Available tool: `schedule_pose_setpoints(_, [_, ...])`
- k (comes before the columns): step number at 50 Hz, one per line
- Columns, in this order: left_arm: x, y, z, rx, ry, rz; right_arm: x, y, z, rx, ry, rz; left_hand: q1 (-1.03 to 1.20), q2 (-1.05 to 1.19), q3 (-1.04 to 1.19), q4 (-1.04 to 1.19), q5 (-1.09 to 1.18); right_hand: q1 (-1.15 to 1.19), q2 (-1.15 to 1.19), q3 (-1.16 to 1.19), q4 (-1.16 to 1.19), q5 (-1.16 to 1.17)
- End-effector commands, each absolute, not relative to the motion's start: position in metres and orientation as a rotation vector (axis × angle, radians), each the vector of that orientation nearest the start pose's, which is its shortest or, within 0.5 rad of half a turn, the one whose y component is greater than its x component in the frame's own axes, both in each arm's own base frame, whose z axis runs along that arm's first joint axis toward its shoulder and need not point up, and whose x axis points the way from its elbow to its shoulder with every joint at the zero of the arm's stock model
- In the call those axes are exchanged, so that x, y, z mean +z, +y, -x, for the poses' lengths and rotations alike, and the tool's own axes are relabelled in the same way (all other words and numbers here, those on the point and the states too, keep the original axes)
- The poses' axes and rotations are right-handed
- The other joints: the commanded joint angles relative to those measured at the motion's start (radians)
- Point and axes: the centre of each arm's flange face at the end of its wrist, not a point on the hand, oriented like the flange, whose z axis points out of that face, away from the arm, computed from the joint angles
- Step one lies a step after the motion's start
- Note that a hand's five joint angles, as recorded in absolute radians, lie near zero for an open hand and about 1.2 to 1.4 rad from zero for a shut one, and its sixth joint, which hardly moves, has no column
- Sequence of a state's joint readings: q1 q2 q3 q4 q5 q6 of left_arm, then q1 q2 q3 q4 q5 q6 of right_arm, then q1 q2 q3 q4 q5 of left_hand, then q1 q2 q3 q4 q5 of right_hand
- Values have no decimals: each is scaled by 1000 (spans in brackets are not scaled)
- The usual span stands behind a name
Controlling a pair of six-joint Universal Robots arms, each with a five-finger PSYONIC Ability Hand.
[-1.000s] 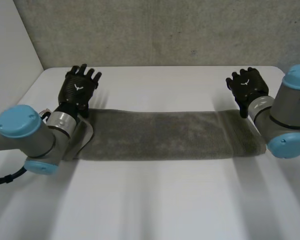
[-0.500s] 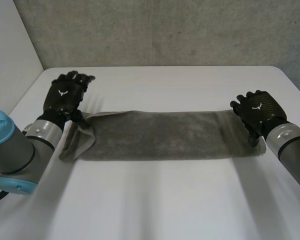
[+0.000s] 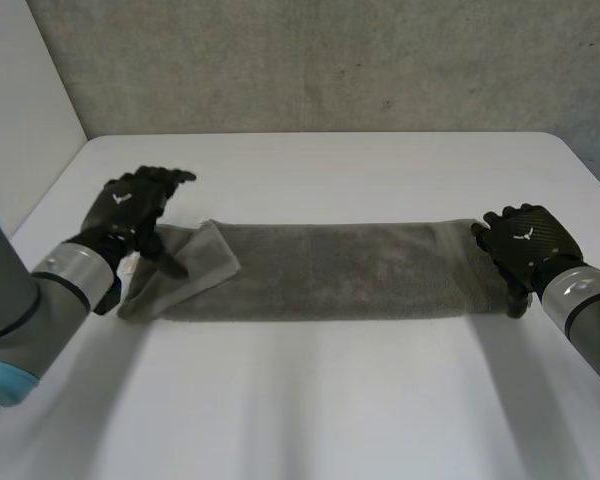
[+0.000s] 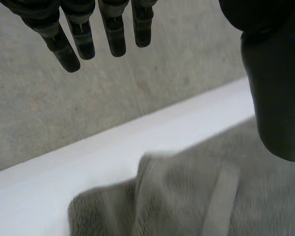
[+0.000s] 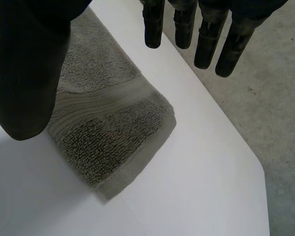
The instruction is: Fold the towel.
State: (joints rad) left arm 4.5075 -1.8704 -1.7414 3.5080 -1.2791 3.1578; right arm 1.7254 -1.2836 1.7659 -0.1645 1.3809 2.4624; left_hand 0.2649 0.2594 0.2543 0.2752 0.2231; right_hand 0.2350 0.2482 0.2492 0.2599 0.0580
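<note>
A grey towel [image 3: 340, 270] lies as a long folded strip across the middle of the white table [image 3: 320, 400]. Its left end [image 3: 180, 270] is rumpled, with a corner flap turned up. My left hand [image 3: 130, 205] hovers over that end with straight fingers [image 4: 69, 46] and thumb [image 4: 278, 88] apart, the towel [image 4: 196, 196] below the palm. My right hand [image 3: 520, 240] is over the strip's right end, also open; its fingers [image 5: 196, 34] reach past the end corner [image 5: 132, 137] and the thumb [image 5: 29, 73] stands above the cloth.
A grey concrete wall [image 3: 320, 60] runs behind the table's far edge. A pale wall [image 3: 20, 80] stands to the left. The table's right edge [image 5: 226, 137] lies just beyond the towel's end.
Both arms have drawn back towards me and outward. The left hand drew back over the towel's left end, which lifted into a flap. The right hand moved onto the right end.
</note>
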Motion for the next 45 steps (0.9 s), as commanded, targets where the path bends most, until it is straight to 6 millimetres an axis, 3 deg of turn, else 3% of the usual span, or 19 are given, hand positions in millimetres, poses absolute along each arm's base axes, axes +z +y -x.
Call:
schedule_pose_setpoints(1, [218,-310,204,-2406,2601,-395,176,-290,-195,-1928,2367,1244,-78,-72,-67,-88,-211,-60,-74,-75,-85,-58])
schedule_pose_setpoints(6, [219,-313,199,-2404,2584,-365,177,-293,-192,-1936,2370,1234,-72,-66,-61,-82,-205,-60,-74,-75,-85,-58])
schedule_pose_setpoints(9, [210,-310,200,-2364,2598,-386,177,-294,-192,-1935,2363,1231,-69,-64,-58,-79,-202,-60,-74,-75,-85,-58])
schedule_pose_setpoints(11, [201,-309,199,-2323,2600,-399,175,-298,-190,-1925,2359,1228,-69,-64,-58,-79,-202,-60,-74,-75,-85,-58])
schedule_pose_setpoints(13, [179,-312,196,-2218,2562,-445,173,-301,-187,-1920,2359,1221,-69,-64,-58,-79,-202,-60,-74,-75,-85,-58])
schedule_pose_setpoints(14, [179,-312,196,-2217,2562,-446,168,-305,-185,-1904,2364,1214,-69,-64,-58,-79,-202,-60,-74,-75,-85,-58])
schedule_pose_setpoints(16, [165,-315,193,-2138,2455,-516,161,-309,-182,-1877,2370,1211,-69,-64,-58,-79,-202,-60,-74,-75,-85,-58])
schedule_pose_setpoints(24, [153,-328,186,-2058,2191,-548,136,-330,-176,-1783,2404,1143,-75,-69,-64,-85,-208,-48,-61,-62,-72,-45])
schedule_pose_setpoints(32, [143,-327,192,-2056,2175,-564,126,-338,-173,-1751,2428,1099,-72,-66,-61,-82,-205,38,24,23,13,40])
schedule_pose_setpoints(36, [139,-325,194,-2045,2190,-576,124,-341,-171,-1750,2435,1088,-72,-66,-61,-82,-205,185,171,170,160,187])
schedule_pose_setpoints(38, [138,-323,196,-2046,2192,-588,121,-343,-170,-1756,2436,1082,-72,-66,-61,-82,-205,541,528,527,516,543])
schedule_pose_setpoints(39, [137,-322,198,-2046,2196,-596,121,-343,-170,-1756,2436,1082,-72,-66,-61,-82,-205,543,530,529,518,545])
schedule_pose_setpoints(41, [137,-321,199,-2047,2197,-597,121,-345,-168,-1757,2440,1074,-75,-69,-64,-85,-208,887,874,873,862,890])
schedule_pose_setpoints(42, [137,-320,199,-2047,2197,-597,121,-345,-168,-1757,2440,1074,-75,-69,-64,-85,-208,889,876,875,864,892])
schedule_pose_setpoints(43, [138,-320,200,-2050,2197,-595,121,-346,-167,-1763,2441,1070,-78,-72,-67,-88,-210,1148,1135,1134,1123,1150])
schedule_pose_setpoints(45, [139,-319,202,-2056,2195,-598,121,-346,-165,-1763,2444,1064,-81,-75,-70,-91,-213,1161,1148,1147,1136,1164])
